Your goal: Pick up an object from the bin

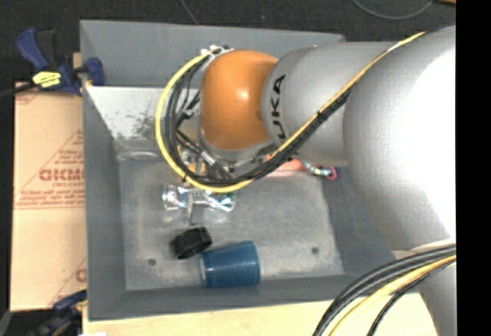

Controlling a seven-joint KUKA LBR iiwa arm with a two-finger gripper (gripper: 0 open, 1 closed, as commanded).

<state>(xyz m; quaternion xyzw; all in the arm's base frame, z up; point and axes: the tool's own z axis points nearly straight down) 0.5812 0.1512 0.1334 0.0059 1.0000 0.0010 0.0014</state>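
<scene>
My gripper (195,201) shows as shiny metal parts low over the bin floor at mid-left, just under the arm's wrist. A small black round cap (190,242) lies just in front of it, apart from it. Touching that cap on its right, a dark blue cup (230,264) lies on its side near the bin's front wall. I see nothing held in the gripper.
A pink-red thing (294,167) with a small coloured end (324,172) peeks out from under the arm at the bin's right. The arm with its orange cover and cables hides the bin's middle and back. Bare floor lies at the front right and far left.
</scene>
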